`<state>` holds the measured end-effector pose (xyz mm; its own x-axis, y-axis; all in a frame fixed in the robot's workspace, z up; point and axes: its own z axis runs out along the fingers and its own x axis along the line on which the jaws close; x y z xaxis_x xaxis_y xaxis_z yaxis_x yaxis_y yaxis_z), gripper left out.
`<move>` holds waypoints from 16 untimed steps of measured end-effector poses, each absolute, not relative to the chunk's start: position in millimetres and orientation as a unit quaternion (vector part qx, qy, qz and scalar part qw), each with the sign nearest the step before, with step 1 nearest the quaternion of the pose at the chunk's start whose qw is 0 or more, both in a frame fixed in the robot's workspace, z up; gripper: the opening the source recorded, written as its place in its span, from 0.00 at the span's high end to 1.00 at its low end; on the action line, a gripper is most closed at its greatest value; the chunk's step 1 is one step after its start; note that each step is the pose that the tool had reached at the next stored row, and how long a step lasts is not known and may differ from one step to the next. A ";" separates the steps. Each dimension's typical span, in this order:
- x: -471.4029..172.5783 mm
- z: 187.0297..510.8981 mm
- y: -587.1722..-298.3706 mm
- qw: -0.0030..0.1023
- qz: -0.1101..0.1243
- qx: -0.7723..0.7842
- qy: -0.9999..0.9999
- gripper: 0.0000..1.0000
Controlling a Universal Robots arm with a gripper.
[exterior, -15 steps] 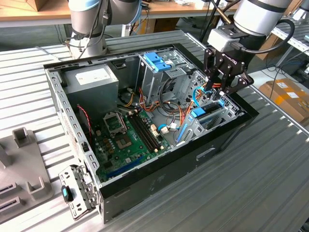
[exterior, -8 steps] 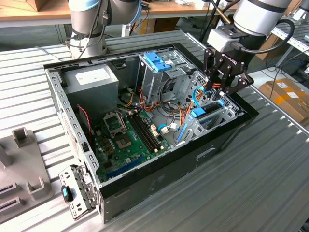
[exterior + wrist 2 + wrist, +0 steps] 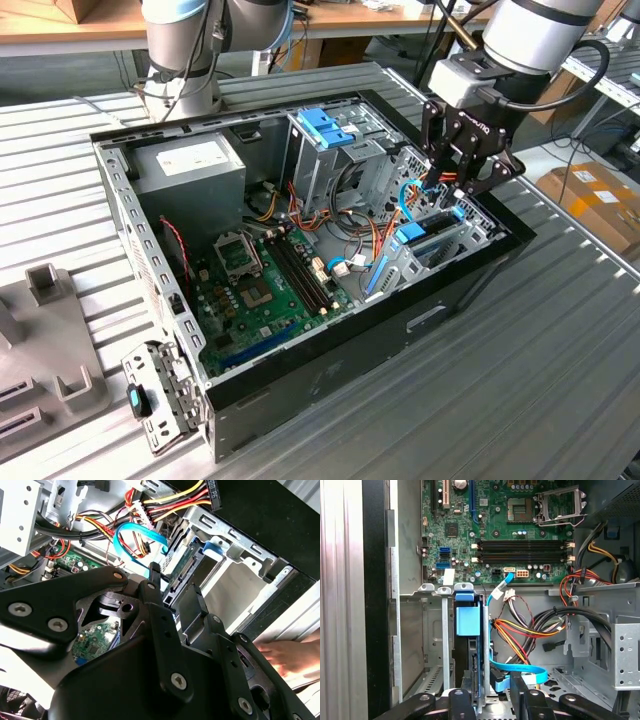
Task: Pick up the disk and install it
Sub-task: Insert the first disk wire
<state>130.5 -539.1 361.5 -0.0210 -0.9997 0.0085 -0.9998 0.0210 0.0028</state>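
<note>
Black gripper (image 3: 493,694) up close: my jaws stand apart, holding nothing. Just below them the flat grey-metal disk (image 3: 470,625) in its light-blue carrier rail sits edge-on inside the grey sheet-metal bay (image 3: 431,630). Installed, I judge, with little left.

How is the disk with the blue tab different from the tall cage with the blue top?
The disk is thin and stands on edge under the pincer; the cage is boxy and stands apart from the pincer. The disk sits low; the cage stands taller. Both are grey metal with blue plastic.
</note>
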 end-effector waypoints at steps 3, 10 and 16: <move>130.4 361.5 -539.1 0.004 0.002 0.700 -0.715 0.59; 130.2 361.5 -539.1 0.004 0.002 0.700 -0.715 0.84; 129.8 361.4 -539.1 0.004 0.002 0.700 -0.714 0.84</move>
